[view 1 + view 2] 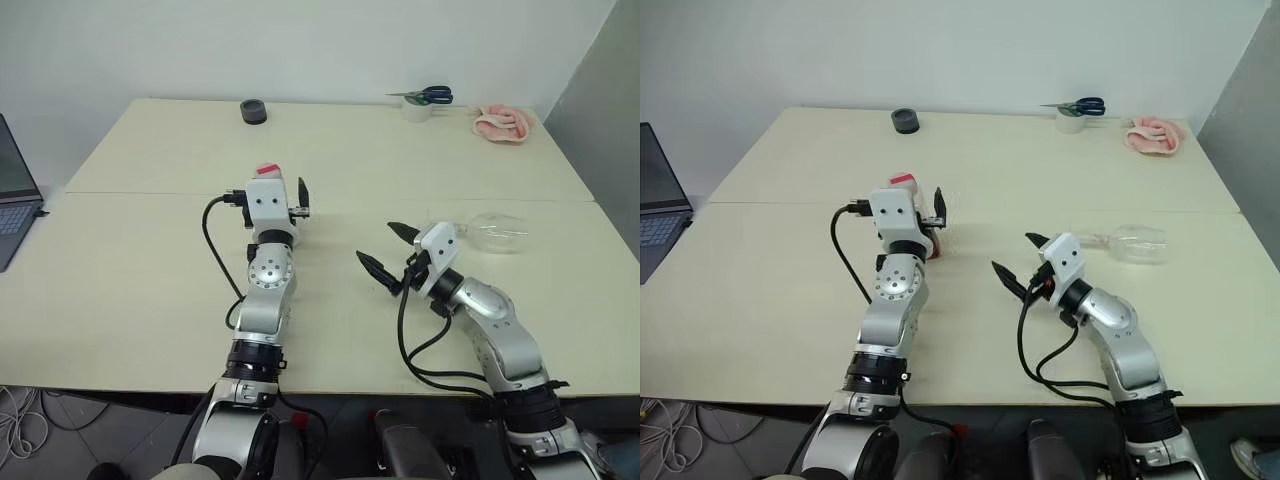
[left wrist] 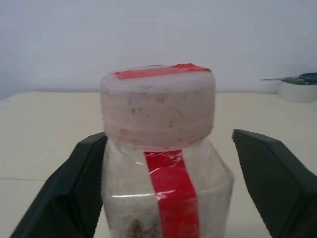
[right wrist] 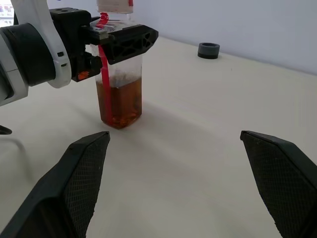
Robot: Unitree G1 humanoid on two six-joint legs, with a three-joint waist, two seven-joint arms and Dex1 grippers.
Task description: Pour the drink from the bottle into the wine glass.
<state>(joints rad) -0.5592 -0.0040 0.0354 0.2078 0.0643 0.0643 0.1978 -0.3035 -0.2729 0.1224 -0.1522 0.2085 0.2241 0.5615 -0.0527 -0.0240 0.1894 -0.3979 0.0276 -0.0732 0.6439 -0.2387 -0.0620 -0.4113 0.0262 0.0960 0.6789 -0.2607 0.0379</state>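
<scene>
Reddish-amber drink (image 3: 119, 101) sits low in the slim clear plastic bottle (image 3: 118, 74), upright at frame centre-left, bracketed for grasping by the mostly open left hand (image 2: 163, 183), grip unconfirmed. The clear wine glass (image 1: 492, 231) lies toppled at right, beyond the wide-open, empty right hand (image 1: 385, 250).

Cream table (image 1: 150, 290), white wall (image 1: 300, 45)
</scene>
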